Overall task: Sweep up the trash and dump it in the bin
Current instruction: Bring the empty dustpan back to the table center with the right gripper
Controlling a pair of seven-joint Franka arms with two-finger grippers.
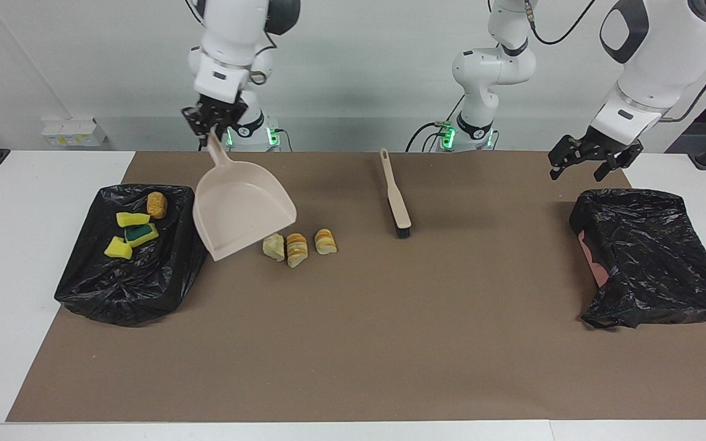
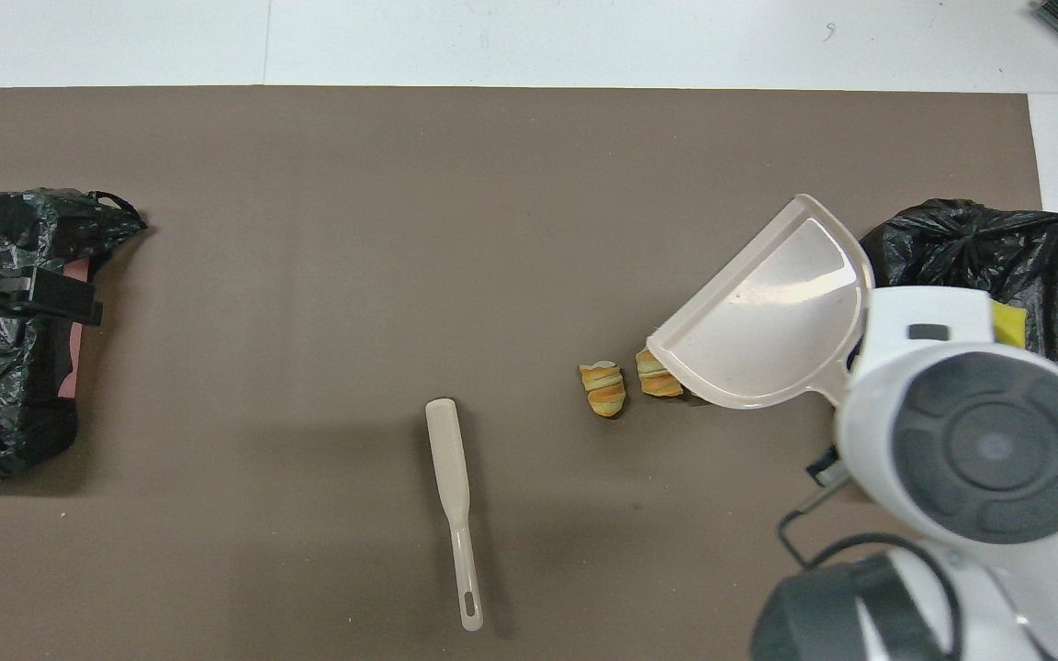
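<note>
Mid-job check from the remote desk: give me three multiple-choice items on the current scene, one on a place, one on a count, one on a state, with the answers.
1. Where does the brush lie?
A. In a bin
B. On the brown mat, apart from both grippers
C. In the dustpan

2. How many bread-like chunks lie on the mat?
A. Three
B. One
C. Five

3. What is the right gripper doing?
A. Open over the brush
B. Resting on the mat
C. Shut on the dustpan by its handle

Answers: 1 B, the brush lies alone on the mat. 2 A, three sit in a row beside the dustpan's lip. 3 C, the handle runs up into its fingers; the left gripper waits open over the other bag-lined bin.
</note>
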